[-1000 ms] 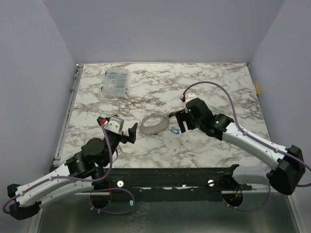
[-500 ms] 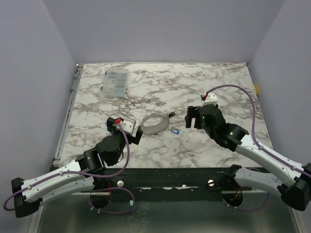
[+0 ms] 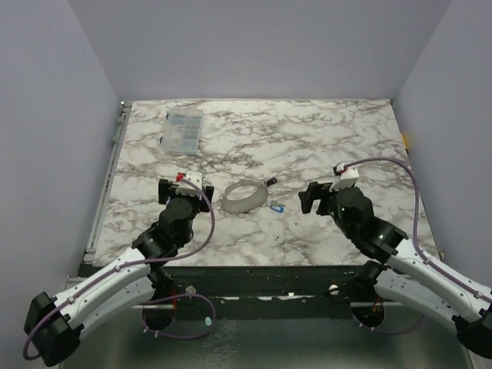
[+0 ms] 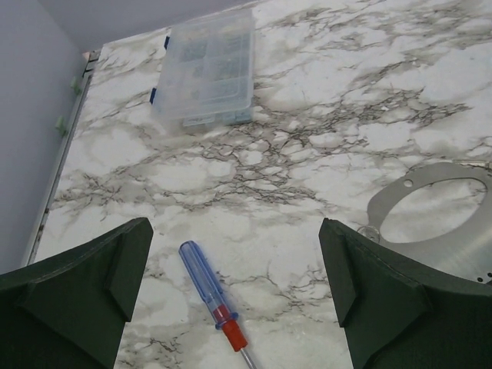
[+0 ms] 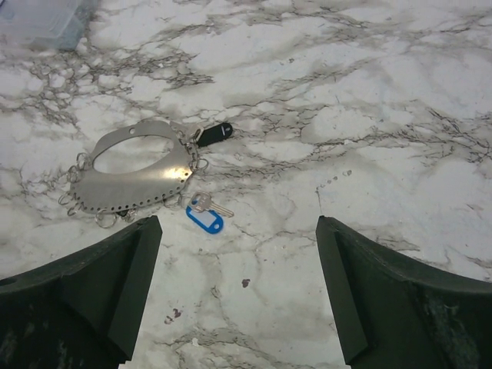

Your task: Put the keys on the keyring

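One keyring (image 5: 132, 189). Two keys: one black-headed key (image 5: 214, 134), one blue-tagged key (image 5: 206, 221). One screwdriver (image 4: 206, 283), with blue handle and red collar. One clear plastic compartment box (image 4: 207, 69). One marbled desk (image 3: 307, 146).

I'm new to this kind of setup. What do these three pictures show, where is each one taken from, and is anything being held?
This is a robot with a left arm and a right arm, bolted at the near edge of a marble-patterned table. The top picture looks down from above and behind the arms. The other two come from a camera on each wrist, so the dark shapes in their bottom corners are that arm's own fingers.

The left end effector and right end effector are both open and hold nothing.

On the table lie:
- the keyring, a grey loop
- a blue-tagged key beside the loop
- a black-headed key at the loop's edge; whether it is attached I cannot tell
- a screwdriver
- a clear plastic box
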Controlling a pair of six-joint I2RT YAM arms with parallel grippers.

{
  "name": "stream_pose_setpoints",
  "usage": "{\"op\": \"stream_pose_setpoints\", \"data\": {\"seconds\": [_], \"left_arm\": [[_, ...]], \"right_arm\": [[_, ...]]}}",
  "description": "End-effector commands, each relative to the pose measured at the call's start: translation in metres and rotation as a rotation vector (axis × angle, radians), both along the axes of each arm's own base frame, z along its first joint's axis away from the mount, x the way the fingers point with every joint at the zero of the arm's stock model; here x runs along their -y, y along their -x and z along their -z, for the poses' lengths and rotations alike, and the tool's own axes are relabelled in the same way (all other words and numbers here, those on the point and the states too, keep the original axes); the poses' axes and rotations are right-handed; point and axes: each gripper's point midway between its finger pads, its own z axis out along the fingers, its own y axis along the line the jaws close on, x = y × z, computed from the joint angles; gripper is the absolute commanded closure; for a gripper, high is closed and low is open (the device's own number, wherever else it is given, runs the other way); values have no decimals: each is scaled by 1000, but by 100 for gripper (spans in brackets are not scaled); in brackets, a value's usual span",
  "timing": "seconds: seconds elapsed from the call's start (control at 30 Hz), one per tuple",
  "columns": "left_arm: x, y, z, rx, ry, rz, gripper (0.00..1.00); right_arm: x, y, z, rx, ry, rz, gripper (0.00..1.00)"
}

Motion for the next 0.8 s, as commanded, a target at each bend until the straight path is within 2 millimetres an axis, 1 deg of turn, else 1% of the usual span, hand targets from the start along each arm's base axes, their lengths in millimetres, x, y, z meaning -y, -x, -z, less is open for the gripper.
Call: {"op": "stream_pose_setpoints", "data": {"seconds": [0.0, 0.1, 0.23, 0.3, 0.37, 0.4, 0.5, 0.6, 0.67, 0.7, 0.77], "left_arm": [[-6, -13, 6, 9, 57, -25, 1], [-17, -22, 14, 40, 77, -38, 1], [-38, -43, 19, 78, 161, -93, 1], [-49, -54, 29, 67, 187, -121, 1], [-61, -66, 45, 27, 189, -161, 1], [-69, -72, 52, 10, 187, -195, 1], [-84, -83, 71, -13, 174, -249, 1], [-91, -90, 91, -39, 142, -267, 1], [-92, -93, 99, -34, 141, -269, 1], [-91, -97, 96, -13, 149, -267, 1], [-88, -104, 97, -14, 152, -254, 1]], "right_arm": [[-13, -1, -19, 99, -78, -64, 7], [-15, -3, -27, 119, -102, -66, 7], [-4, -12, -29, 136, -85, 16, 7], [2, -17, -30, 155, -67, 60, 7], [7, -21, -32, 169, -51, 87, 7], [8, -22, -32, 169, -49, 96, 7], [11, -22, -31, 166, -64, 121, 7], [12, -19, -31, 164, -81, 120, 7], [13, -16, -32, 168, -91, 113, 6], [14, -15, -32, 172, -92, 114, 6], [17, -14, -33, 182, -90, 120, 6]]}}
